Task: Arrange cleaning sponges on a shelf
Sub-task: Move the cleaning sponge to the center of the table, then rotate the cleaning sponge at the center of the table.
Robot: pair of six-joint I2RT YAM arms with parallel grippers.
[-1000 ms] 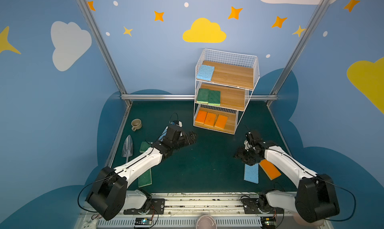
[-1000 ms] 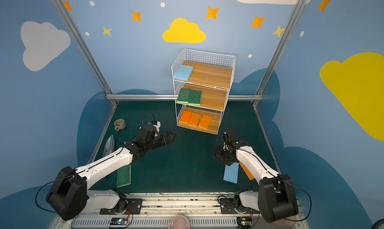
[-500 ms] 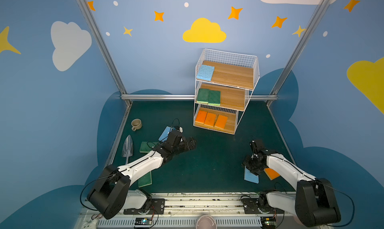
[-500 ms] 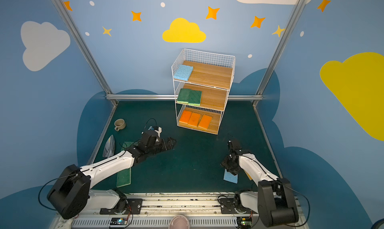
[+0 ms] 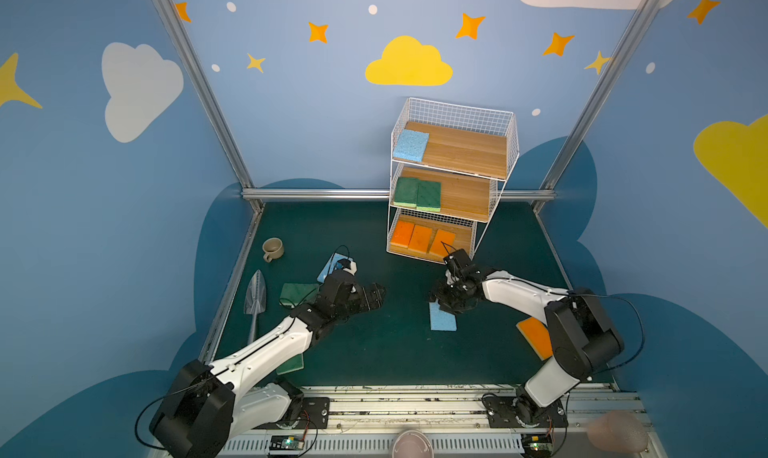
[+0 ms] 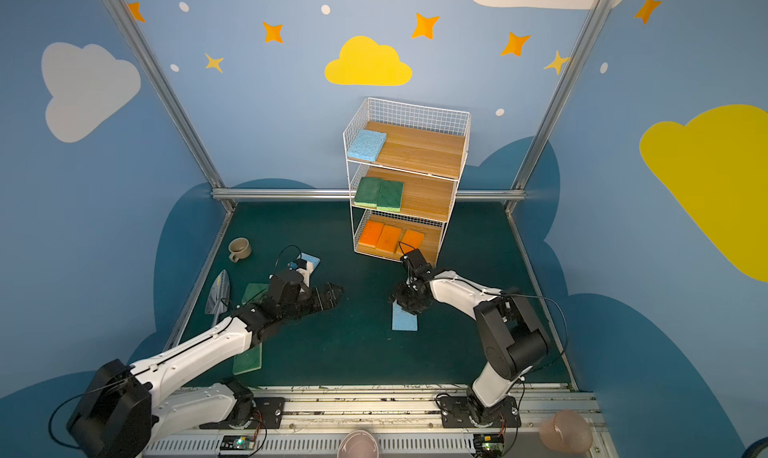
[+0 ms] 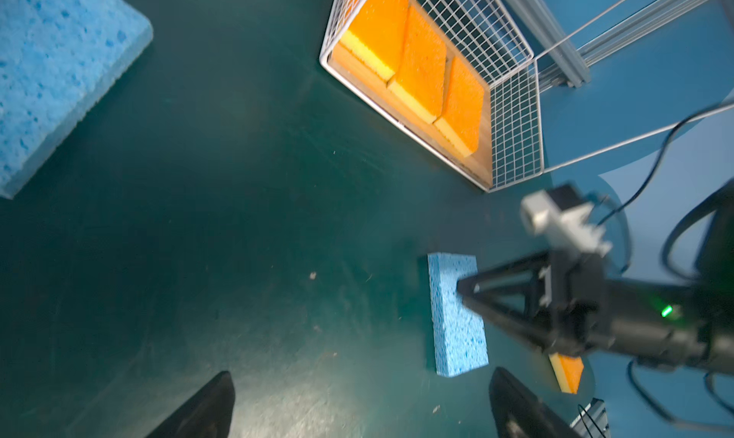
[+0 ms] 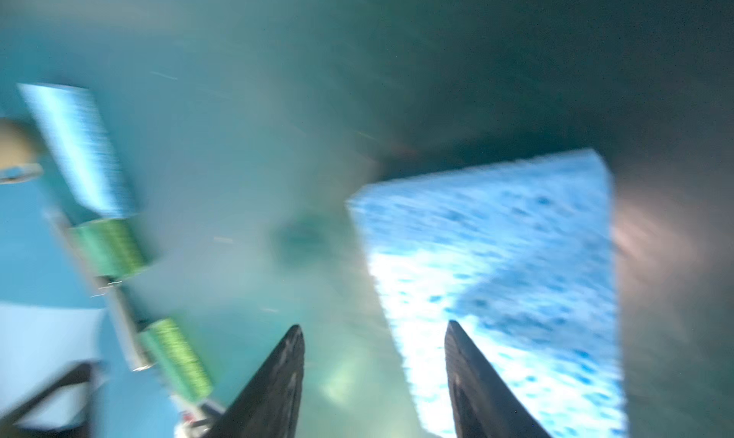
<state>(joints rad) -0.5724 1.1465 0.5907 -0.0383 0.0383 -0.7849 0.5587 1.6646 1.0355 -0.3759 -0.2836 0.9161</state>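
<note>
With jaws partly apart and nothing held, the right gripper (image 5: 442, 303) is set over the upper end of a blue sponge (image 5: 443, 323) lying on the mat (image 5: 374, 235) at centre frame. The left gripper (image 5: 376, 297), left of centre, is spread wide and empty. Six sponges are already placed on the shelf (image 5: 457, 110), upper centre. Five are judged left, among them an orange sponge (image 5: 535, 336) at lower right.

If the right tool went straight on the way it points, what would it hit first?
The light blue sponge lying on the green table. The right tool points down at one end of it, with nothing in the way. Its tips look close, but I can't tell if they touch.
</note>
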